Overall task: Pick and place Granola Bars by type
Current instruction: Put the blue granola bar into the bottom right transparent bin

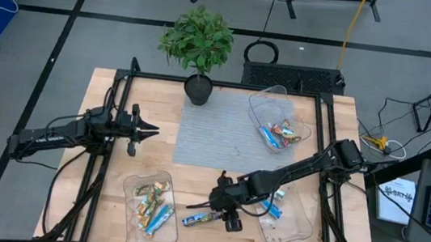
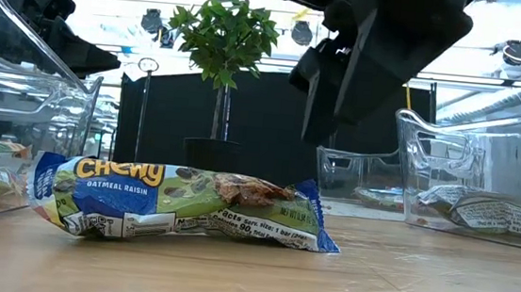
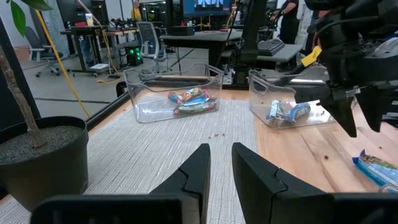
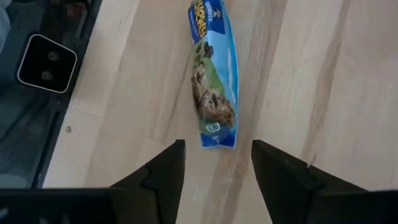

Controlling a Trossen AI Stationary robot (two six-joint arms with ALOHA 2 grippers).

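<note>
A blue-wrapped granola bar point(image 1: 199, 218) lies flat on the bare wood near the table's near edge; it shows lengthwise in the low view point(image 2: 180, 204) and in the right wrist view point(image 4: 214, 74). My right gripper point(image 4: 214, 163) hovers open just above the bar's right end, fingers pointing down, touching nothing point(image 1: 225, 212). My left gripper point(image 3: 221, 163) waits open over the table's left side point(image 1: 149, 132). More bars lie in three clear trays: near left point(image 1: 151, 203), near right point(image 1: 273, 209) and far right point(image 1: 279, 133).
A potted plant point(image 1: 198, 47) stands at the far edge of a grey mat point(image 1: 214, 137) in the middle. The clear trays point(image 1: 289, 227) flank the loose bar on both sides. A black frame point(image 1: 121, 94) rims the table. Bare wood lies between the near trays.
</note>
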